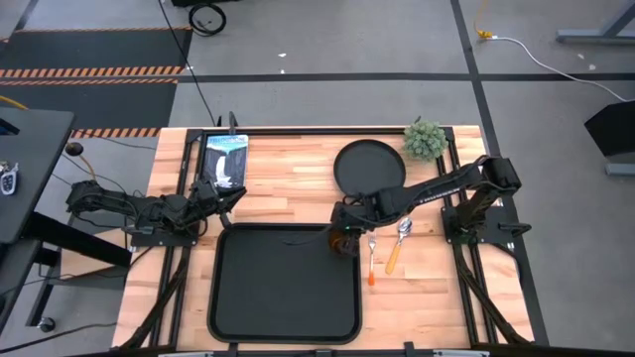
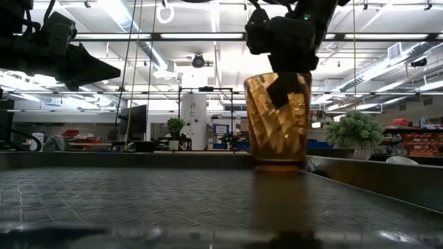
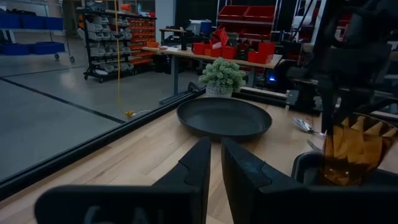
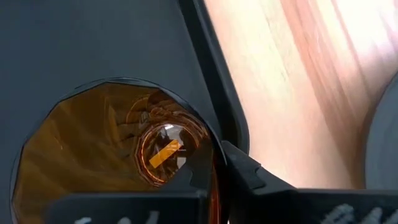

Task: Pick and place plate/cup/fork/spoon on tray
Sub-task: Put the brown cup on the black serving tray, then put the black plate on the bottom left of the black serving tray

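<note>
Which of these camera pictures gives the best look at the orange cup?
The low view: the cup stands whole and upright on the tray, right gripper on its rim. The high view mostly hides it, the right wrist looks inside, the left wrist catches a side.

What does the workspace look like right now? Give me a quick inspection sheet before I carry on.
Surface: wooden table, bare around the items.
Tray: black tray at the near edge, holding only the cup.
Cup: amber cup upright in the tray's far right corner.
Plate: black plate on the table beyond the tray, nothing on it.
Fork and spoon: fork and spoon lie side by side on the table, right of the tray.
Clutter: small potted plant; booklet at the far left.
Grippers: right gripper shut on the cup's rim, one finger inside; left gripper shut, holding nothing, waiting left of the tray.
Cables: black cable on the floor.
Surroundings: workshop shelving; no people seen.
</note>
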